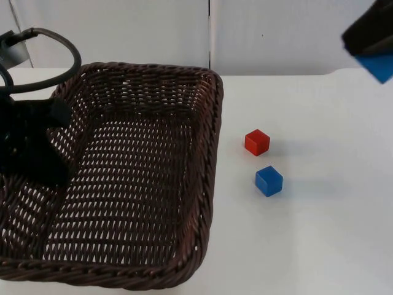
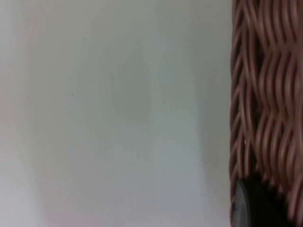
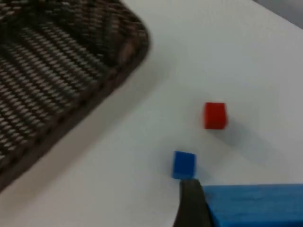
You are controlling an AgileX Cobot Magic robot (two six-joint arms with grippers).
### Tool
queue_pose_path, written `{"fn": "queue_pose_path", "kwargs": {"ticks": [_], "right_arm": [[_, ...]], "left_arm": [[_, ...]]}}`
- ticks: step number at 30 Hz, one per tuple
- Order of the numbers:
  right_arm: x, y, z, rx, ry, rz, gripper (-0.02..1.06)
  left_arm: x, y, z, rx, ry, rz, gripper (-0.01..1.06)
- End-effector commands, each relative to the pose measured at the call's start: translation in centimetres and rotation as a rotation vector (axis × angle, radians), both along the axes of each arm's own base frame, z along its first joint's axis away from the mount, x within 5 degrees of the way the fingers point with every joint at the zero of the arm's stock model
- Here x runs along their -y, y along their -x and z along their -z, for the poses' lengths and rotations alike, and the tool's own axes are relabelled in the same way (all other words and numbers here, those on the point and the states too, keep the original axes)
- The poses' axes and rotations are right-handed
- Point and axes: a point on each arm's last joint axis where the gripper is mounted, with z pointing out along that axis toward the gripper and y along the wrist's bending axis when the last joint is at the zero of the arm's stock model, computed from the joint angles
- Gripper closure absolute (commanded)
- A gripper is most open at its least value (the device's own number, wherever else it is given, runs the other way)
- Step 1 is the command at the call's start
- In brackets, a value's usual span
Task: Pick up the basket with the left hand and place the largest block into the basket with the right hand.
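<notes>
The dark brown wicker basket [image 1: 212, 153] looms large at the left of the top view, lifted toward the camera. My left gripper [image 1: 34, 150] is shut on its left rim; the left wrist view has the woven rim [image 2: 265, 94] beside a black fingertip [image 2: 255, 205]. At the upper right, my right gripper [image 1: 372, 54] is shut on a large blue block [image 1: 381, 67], high above the table. In the right wrist view, that block [image 3: 255, 205] sits against a fingertip [image 3: 191, 205], with the basket [image 3: 61, 71] off to one side.
A small red cube [image 1: 257, 142] [image 3: 215, 115] and a small blue cube [image 1: 269, 180] [image 3: 183, 164] lie on the white table [image 1: 331, 233], just right of the basket. The grey partition wall [image 1: 276, 31] closes the back.
</notes>
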Motion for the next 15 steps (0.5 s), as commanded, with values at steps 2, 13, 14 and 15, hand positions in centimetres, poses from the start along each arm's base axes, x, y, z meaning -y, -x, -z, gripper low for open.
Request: {"fn": "queue_pose_path", "kwargs": {"ticks": [2, 13, 14, 15], "right_arm": [[-1.6, 1.1, -0.5, 0.041, -0.018, -0.074, 1.05], [-3.0, 1.8, -0.5, 0.033, -0.026, -0.124, 1.05], [-3.1, 1.7, -0.6, 0.023, -0.023, -0.124, 1.05], [-3.4, 1.5, -0.7, 0.008, -0.026, -0.125, 1.05]], "left_arm": [[0.2, 0.1, -0.4, 0.009, 0.021, -0.010, 1.05], [0.2, 0.1, -0.3, 0.010, 0.019, -0.007, 1.05], [0.2, 0.0, -0.4, 0.011, 0.020, -0.010, 1.05], [0.2, 0.0, -0.4, 0.012, 0.020, -0.010, 1.05]]}}
